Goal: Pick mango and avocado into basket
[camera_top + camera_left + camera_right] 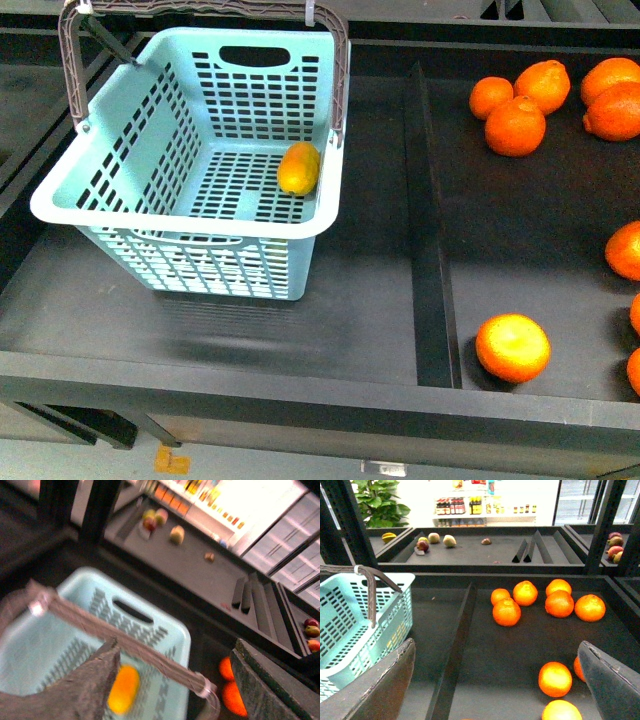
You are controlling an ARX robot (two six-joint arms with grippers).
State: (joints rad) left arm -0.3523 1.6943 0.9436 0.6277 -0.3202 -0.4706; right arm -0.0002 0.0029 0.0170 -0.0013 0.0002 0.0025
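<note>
The light teal basket (90,190) stands on the left side of the dark shelf, its brown-grey handle (200,10) swung up. The yellow mango (299,167) lies on the basket floor against the right wall. The avocado is out of view. Neither gripper shows in the front view. In the left wrist view my left gripper (175,690) hangs open above the basket (165,630), over the handle (125,645), with the blurred mango (123,689) below it. My right gripper (495,690) is open and empty over the bay of oranges, with the basket (350,625) off to one side.
A black divider (430,230) splits the shelf. Right of it lie several oranges, one near the front edge (512,347) and a cluster at the back (515,126). A farther shelf (470,555) holds a few small fruits (435,539).
</note>
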